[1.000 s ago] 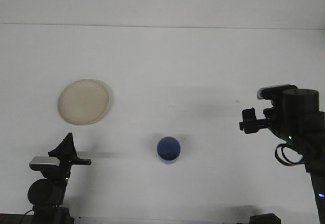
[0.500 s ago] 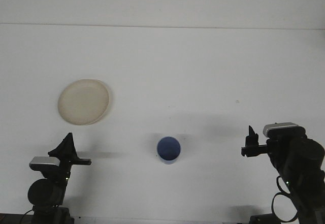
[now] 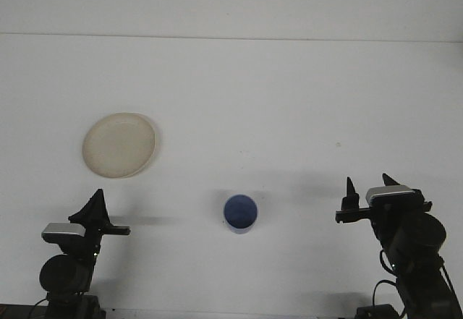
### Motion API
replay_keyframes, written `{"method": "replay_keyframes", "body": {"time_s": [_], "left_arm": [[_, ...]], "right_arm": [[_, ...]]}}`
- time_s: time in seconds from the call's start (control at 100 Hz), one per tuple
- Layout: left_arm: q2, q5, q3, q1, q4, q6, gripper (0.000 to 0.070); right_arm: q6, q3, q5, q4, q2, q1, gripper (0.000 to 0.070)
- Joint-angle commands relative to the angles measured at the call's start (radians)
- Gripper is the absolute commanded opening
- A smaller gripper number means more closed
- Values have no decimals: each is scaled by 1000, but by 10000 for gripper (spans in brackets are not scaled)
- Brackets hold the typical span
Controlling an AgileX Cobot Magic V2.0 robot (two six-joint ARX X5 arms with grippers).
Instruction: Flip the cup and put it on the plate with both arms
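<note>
- Your right jaws stood apart, two dark tips pointing up with clear space between them, holding nothing.
- Your left jaws showed as one dark wedge from this angle; I could not tell whether they were parted or closed, and nothing sat in them.
- Both arms sat low at the near edge of the table, well apart from each other.
- The blue cup stood between them, closer to the right arm, touched by neither. Whether you saw its mouth or its base from above was unclear.
- The pale plate lay well apart from the cup, up and to the left, bare.
- Risks I judged: a jaw tip clipping the rim could tip or roll the light cup; a weak hand-over mid-flip could drop it; approaching both arms together could make them collide.
</note>
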Motion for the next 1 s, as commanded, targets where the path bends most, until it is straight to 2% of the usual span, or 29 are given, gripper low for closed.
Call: {"method": "replay_keyframes", "body": {"time_s": [0.0, 0.77, 0.99], "left_arm": [[-1, 2, -20, 0, 13, -2, 13], [-1, 2, -14, 0, 28, -3, 13], [5, 2, 95, 0, -63, -6, 13]], "right_arm": [[-6, 10, 1, 15, 1, 1, 526], [14, 10, 0, 19, 2, 2, 526], [15, 10, 0, 19, 2, 2, 526]]}}
